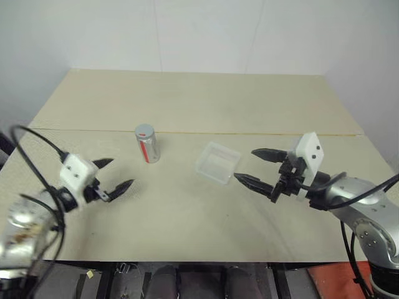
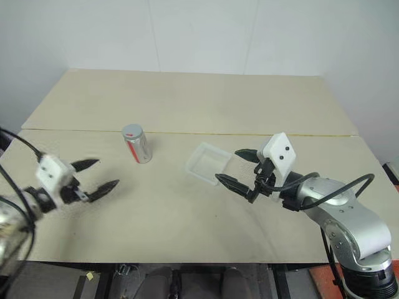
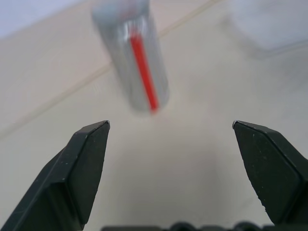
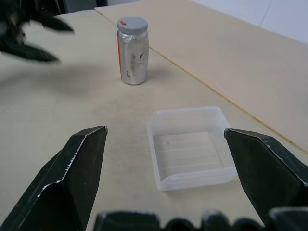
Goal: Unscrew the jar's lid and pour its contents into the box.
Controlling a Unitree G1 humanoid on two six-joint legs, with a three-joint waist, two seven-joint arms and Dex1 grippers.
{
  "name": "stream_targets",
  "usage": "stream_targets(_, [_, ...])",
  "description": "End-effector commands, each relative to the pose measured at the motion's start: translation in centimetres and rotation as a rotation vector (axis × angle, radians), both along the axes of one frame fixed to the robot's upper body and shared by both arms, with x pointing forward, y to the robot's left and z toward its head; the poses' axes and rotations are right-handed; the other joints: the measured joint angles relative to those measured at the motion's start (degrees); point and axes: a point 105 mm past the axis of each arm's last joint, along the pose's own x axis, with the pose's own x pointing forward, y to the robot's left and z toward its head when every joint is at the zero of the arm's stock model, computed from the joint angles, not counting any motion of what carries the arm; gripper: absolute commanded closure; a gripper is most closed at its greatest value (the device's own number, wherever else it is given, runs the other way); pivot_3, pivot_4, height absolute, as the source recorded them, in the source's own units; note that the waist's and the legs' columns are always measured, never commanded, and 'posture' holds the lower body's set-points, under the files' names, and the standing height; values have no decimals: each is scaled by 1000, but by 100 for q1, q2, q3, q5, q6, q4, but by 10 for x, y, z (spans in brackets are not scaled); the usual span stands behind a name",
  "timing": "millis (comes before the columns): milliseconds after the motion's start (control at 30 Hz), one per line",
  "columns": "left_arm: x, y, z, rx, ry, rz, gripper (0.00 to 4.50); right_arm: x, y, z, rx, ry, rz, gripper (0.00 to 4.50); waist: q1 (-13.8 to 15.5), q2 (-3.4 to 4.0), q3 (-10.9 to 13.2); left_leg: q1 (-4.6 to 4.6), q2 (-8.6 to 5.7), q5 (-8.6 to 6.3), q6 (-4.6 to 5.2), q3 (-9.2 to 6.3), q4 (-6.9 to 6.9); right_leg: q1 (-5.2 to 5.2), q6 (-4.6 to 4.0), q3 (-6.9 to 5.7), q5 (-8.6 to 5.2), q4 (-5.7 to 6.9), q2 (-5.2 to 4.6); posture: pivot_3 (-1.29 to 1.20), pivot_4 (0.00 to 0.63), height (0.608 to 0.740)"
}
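Hovered low at the lower left of the head view: left gripper [image 1: 113,176], jaws spread wide and holding nothing, aimed toward the jar [image 1: 147,144] but well apart from it. Hung at the right of the frame: right gripper [image 1: 262,167], jaws equally wide and empty, fingertips well above the table, off to the right of the box [image 1: 217,162] without touching it.

Stood upright on the beige table [image 1: 187,106], left of centre: silvery jar with its red-and-white label, grey lid [image 1: 144,131] with the red mark seated on top. Lay to the right of the jar, near it but apart: clear plastic box, looking empty from the right wrist view. Could not make out any contents, presumably shut inside the jar.

Judged as the very start: nothing gripped, lid not unscrewed, nothing poured. Left to do, by that reading: grasp the jar body, twist off the lid with the other gripper, carry the jar over the box and tip it
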Motion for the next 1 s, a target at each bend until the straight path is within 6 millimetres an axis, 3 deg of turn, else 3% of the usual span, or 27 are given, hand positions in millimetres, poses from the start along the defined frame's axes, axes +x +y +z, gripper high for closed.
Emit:
stream_targets(33, [-7,-1,19,-9,24,-172,37,2,-7,16,-5,-60,16,0,-4,1,0,0,-5,0,1,2,-1,0,0,0,0,0,1,0,150,740])
stream_targets(233, [-9,22,32,165,73,-346,37,3,-21,18,-39,-39,24,0,-37,1,1,-6,5,1,-1,22,-6,-7,0,2,-2,2,20,0,150,740])
stream_targets(467, [3,27,40,211,61,-382,37,3,-39,24,-85,-21,28,0,-29,1,1,-8,5,0,-1,49,1,-5,1,2,-2,0,18,0,150,740])
stream_targets(600, [14,24,34,181,16,-334,37,4,-40,26,-82,-29,17,0,-26,1,1,-12,6,0,0,41,-1,-6,1,2,-2,3,19,0,150,740])
stream_targets(700, [27,19,21,126,-16,-202,37,3,-36,26,-73,-38,15,0,-30,1,1,-17,7,0,0,25,1,-9,2,3,-1,8,19,0,150,740])
stream_targets(867, [27,-1,-7,5,-5,-74,37,1,-34,28,-66,-52,24,0,-31,1,0,-25,9,-1,1,7,6,-12,5,3,1,17,17,0,150,740])
stream_targets(1000, [38,-20,-15,-144,-66,105,37,0,-34,30,-70,-61,25,0,26,0,0,-23,8,-1,2,3,9,-9,6,2,2,9,14,0,150,740])
